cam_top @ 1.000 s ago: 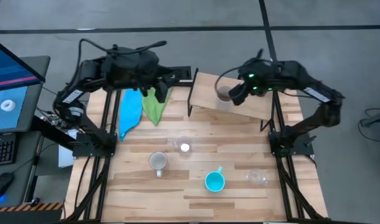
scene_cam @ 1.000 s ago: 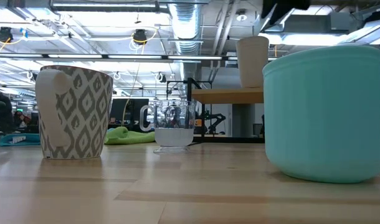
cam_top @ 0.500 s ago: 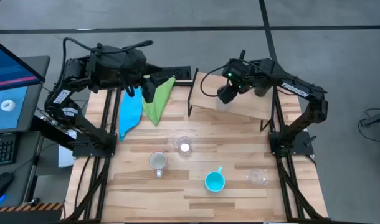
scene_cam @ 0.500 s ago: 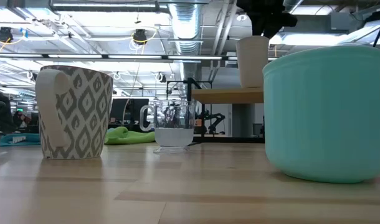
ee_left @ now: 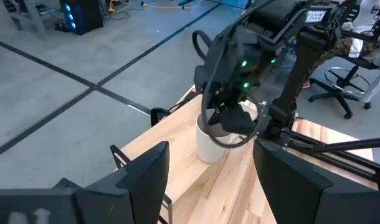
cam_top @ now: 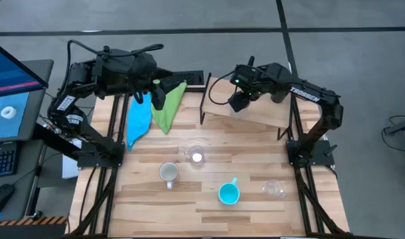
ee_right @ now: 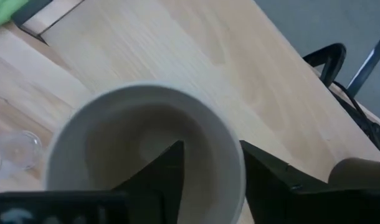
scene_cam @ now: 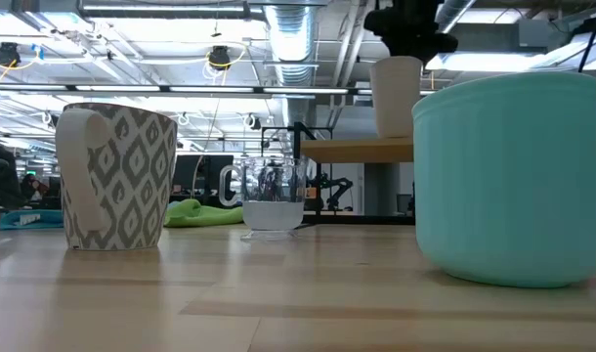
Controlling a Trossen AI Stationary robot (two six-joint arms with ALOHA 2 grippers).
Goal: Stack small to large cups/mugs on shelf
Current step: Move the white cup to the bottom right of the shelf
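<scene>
The left gripper hangs over the table's far left corner, its fingers set wide and holding nothing; beneath it lie a blue cloth and a green cloth, side by side. Further right, on the table, the white handled mug stands upright with its grey pattern showing in the low view, apparently empty; just beyond it a small clear cup holds something white at its bottom; the cyan handled mug is nearest the front edge and blocks much of the low view — empty as far as can be seen; a second clear cup sits well to its right. At the far right stands the shelf, and on it the beige tumbler, upright and empty. The right gripper is directly over it — one finger inside the rim, one outside, spread narrowly across the wall; whether they press it I cannot tell.
</scene>
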